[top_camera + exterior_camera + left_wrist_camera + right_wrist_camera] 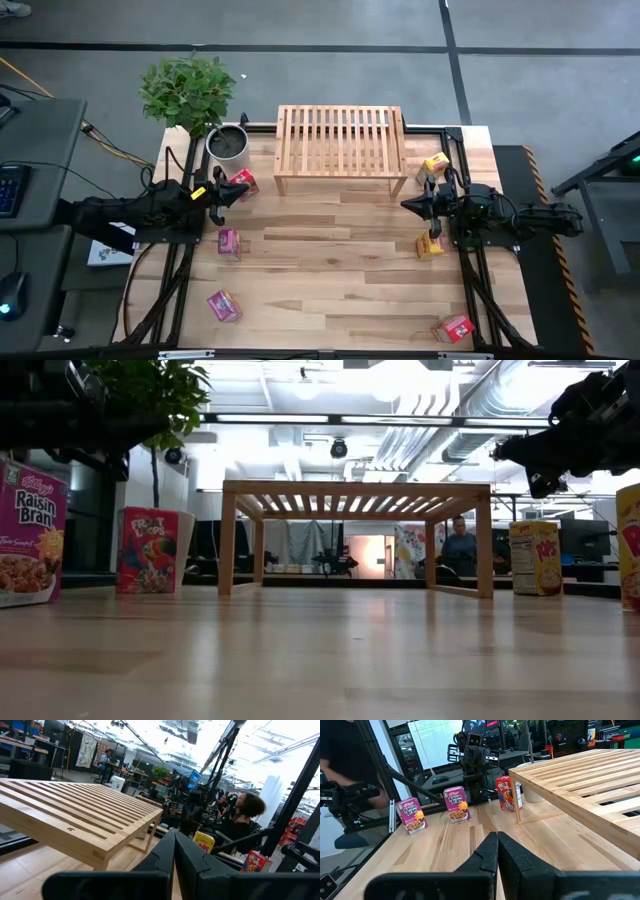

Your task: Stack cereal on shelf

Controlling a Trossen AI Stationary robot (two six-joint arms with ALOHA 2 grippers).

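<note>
The shelf [340,145], a low slatted light-wood rack, stands on its short legs at the table's far middle, and its top is bare. Six small cereal boxes stand on the table. On the left are a red one [242,184] and two pink ones [229,242] [224,305]. On the right are two yellow ones [436,163] [430,246] and a red one [454,327]. My left gripper [222,193] hovers shut at the left edge beside the red box. My right gripper [406,205] hovers shut at the right edge, between the yellow boxes. Each wrist view shows its own fingers closed [175,835] [497,836] and holding nothing.
A potted plant [190,90] in a light pot [228,142] stands at the far left corner beside the shelf. The table's middle and near part [330,270] is bare wood. People sit in the room beyond the table [245,815] [345,760].
</note>
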